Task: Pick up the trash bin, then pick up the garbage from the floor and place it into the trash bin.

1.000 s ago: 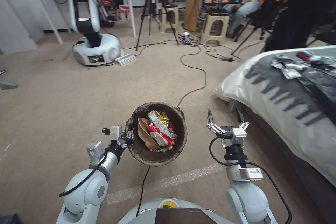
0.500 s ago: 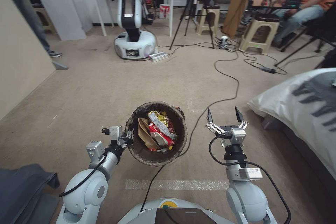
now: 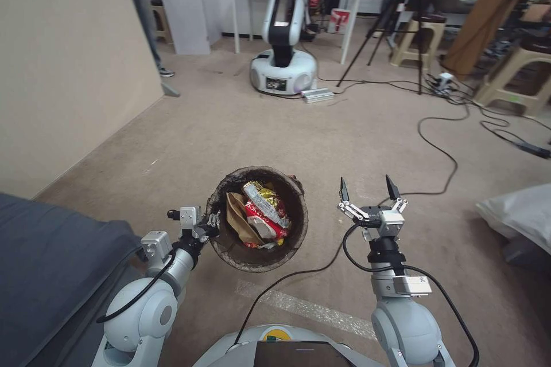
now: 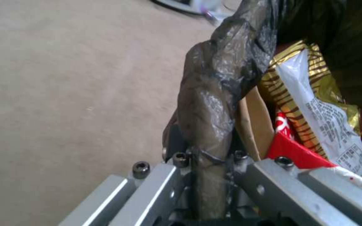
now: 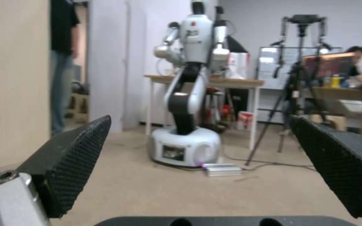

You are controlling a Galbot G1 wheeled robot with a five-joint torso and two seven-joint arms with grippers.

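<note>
- Printed text on the white-and-gold wrapper (image 4: 315, 103) in the trash bin (image 3: 256, 219) is too small to read.
- Bin is held off the floor (image 3: 321, 143), at the left gripper (image 3: 211, 223), which is clamped on the bag-covered rim; its fingertips are hidden by the liner.
- Garbage (image 3: 258, 215) sits inside the bin: brown paper bag, red carton, wrappers.
- Right gripper (image 3: 368, 188) is held forward above the carpet, jaws spread wide, nothing between them.
- Black cable (image 3: 442, 155) trails across the floor.

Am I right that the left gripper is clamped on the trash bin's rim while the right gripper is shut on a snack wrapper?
Not quite. The left gripper does clamp the trash bin rim, but the head view shows the right gripper open and empty; the snack wrapper lies inside the bin.
</note>
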